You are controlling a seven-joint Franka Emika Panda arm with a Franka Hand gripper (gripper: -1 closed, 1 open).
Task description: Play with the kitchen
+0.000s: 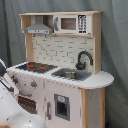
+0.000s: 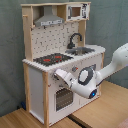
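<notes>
Grey wall behind | kitchen (image 2: 60, 60) on wooden table (image 2: 107, 112) | tool (image 2: 56, 75) at its front

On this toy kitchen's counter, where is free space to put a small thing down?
The rounded counter end, beside the sink and past the faucet, is bare. The stovetop also carries nothing. The front by the oven door is crowded: the gripper is there.
</notes>
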